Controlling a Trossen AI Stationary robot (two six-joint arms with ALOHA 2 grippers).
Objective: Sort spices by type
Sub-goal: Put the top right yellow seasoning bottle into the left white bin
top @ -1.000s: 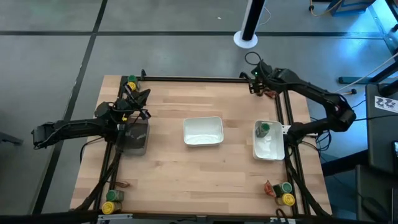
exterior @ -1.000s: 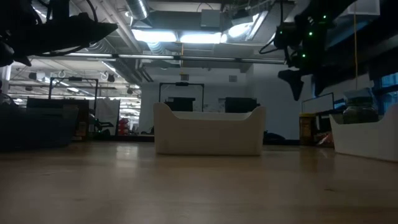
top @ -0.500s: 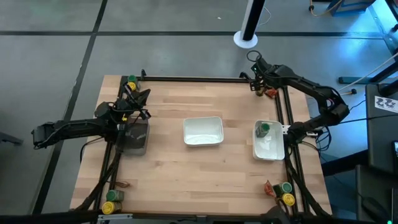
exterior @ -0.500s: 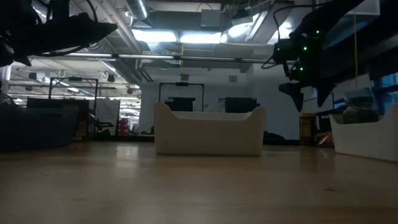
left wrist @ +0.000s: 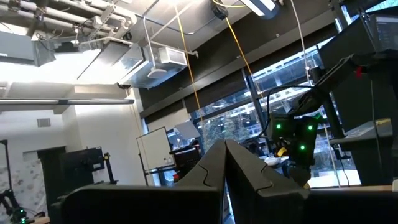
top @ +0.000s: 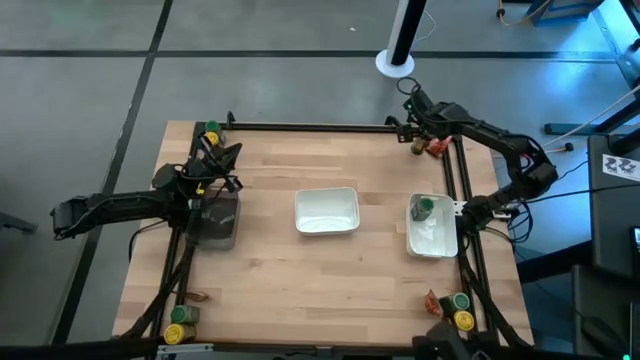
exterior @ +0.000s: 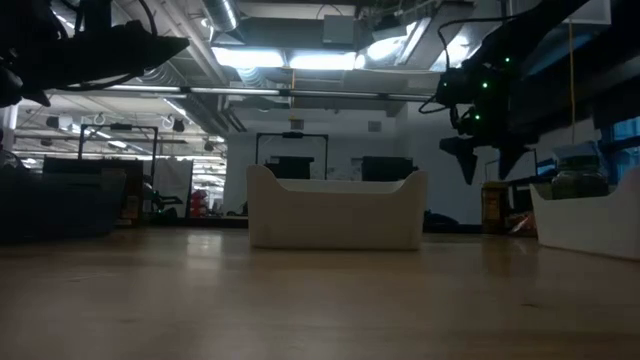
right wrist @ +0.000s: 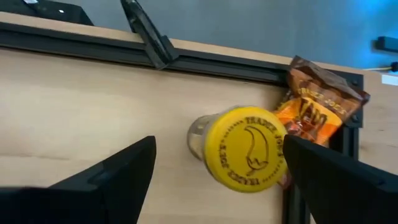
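High view showed your right gripper (top: 414,137) hanging at the wooden table's (top: 320,280) far right corner, fingers apart, either side of the small yellow-lidded jar (right wrist: 242,148) beside an orange packet (right wrist: 314,106). Centre, descend, then close.

Your left gripper (top: 222,160) waited, fingers together.

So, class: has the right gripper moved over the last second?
Yes. In the low view the right gripper has come down a little, now open over the yellow-lidded jar.

The right gripper (top: 417,141) reaches to the table's far right corner, its two dark fingers (right wrist: 106,180) spread wide apart. The left gripper (top: 213,163) waits at the left side, fingers seemingly pressed together.
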